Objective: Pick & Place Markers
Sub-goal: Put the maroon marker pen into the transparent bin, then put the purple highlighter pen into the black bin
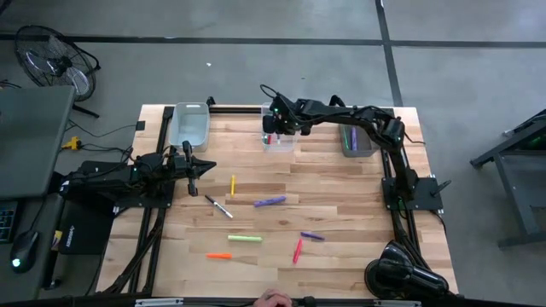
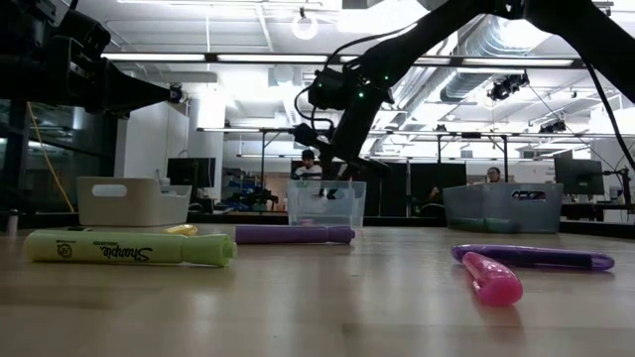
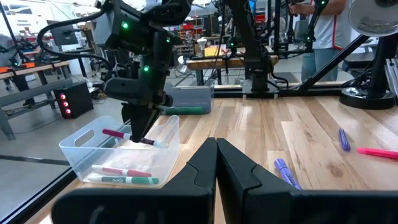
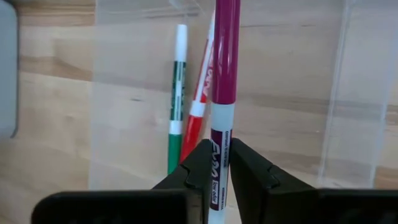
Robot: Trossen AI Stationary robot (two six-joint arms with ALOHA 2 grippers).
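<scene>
Green highlighter (image 2: 129, 248) on the table reads "Sharpie".

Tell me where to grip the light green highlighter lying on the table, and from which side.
Grip the light green highlighter at mid-barrel, coming straight down. It lies flat, pointing left-right in the high view, so set the fingers across its narrow width. The wood around it is bare; the orange marker lies apart.

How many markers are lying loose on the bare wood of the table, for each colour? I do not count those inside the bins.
Purple markers: 2
Yellow marker: 1
Black-and-white marker: 1
Light green marker: 1
Orange marker: 1
Red marker: 1
Total: 7
Not counted: the magenta marker in the right gripper.
</scene>
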